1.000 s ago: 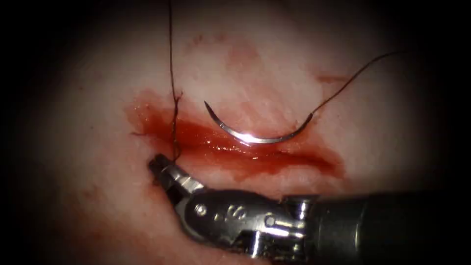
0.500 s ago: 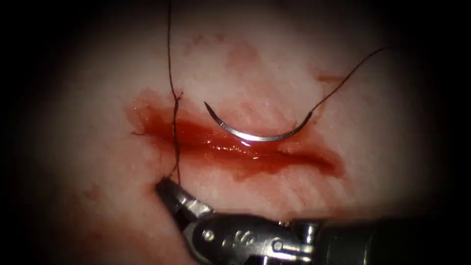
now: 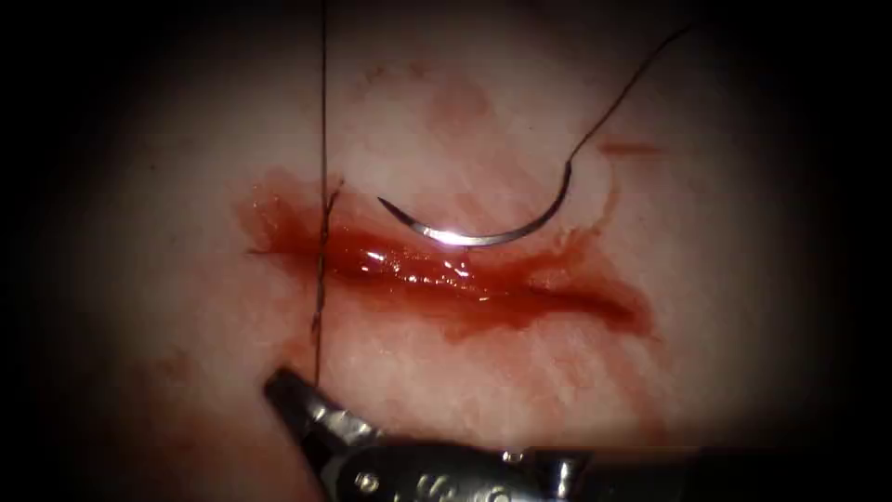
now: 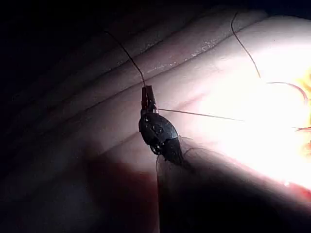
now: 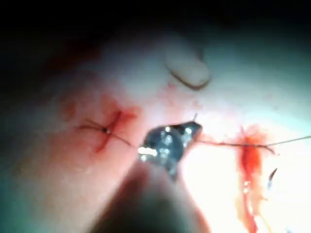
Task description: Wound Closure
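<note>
we saw r tool (image 3: 279, 383) pinching thread (image 3: 322, 139), withdrawn below cut (image 3: 446, 279); strand now taut. l tool (image 4: 147, 97) clamped thread too. needle (image 3: 474, 232) lay free on tissue (image 3: 557, 372).

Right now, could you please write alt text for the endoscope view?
The right tool, jaws shut on the thread, sits below the red cut in the tissue. The curved needle lies free above the cut.

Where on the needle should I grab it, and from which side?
Judging by its pose, grip the needle on its arc near the thread end, about a third back from the swage. It lies free on the tissue above the cut, tip to the left, so coming from above right looks clearest.
</note>
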Available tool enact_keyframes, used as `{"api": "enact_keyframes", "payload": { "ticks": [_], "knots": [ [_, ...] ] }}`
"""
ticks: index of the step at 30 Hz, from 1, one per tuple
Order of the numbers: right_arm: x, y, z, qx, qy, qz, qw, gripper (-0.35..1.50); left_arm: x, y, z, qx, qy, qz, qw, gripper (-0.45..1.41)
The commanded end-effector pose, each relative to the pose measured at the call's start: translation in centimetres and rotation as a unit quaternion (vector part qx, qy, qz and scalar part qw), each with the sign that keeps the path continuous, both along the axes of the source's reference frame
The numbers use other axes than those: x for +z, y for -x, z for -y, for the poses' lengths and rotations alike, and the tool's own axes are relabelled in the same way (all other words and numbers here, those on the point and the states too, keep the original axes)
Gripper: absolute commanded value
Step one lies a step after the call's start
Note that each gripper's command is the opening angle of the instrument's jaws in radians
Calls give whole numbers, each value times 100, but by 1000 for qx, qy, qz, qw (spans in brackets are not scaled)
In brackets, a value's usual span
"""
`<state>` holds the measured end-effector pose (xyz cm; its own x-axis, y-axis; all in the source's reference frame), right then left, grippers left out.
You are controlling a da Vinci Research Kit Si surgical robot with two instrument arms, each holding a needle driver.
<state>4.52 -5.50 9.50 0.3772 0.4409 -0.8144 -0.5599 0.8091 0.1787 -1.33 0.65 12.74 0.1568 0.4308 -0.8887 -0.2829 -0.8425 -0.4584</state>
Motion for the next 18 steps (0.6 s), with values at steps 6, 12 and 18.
{"api": "enact_keyframes", "payload": {
  "ticks": [6, 12, 18],
  "knots": [
    [11, -6, 14, -4, -15, 0, 1000, -35, 13, 12, -2, -1, 4, -7, 1000, -45],
    [8, -7, 18, -9, -19, -4, 1000, -35, 19, 14, -1, 0, 7, -11, 1000, -45],
    [8, -10, 28, -19, -29, -6, 999, -35, 21, 13, -4, 2, 7, -12, 1000, -45]
  ]
}}
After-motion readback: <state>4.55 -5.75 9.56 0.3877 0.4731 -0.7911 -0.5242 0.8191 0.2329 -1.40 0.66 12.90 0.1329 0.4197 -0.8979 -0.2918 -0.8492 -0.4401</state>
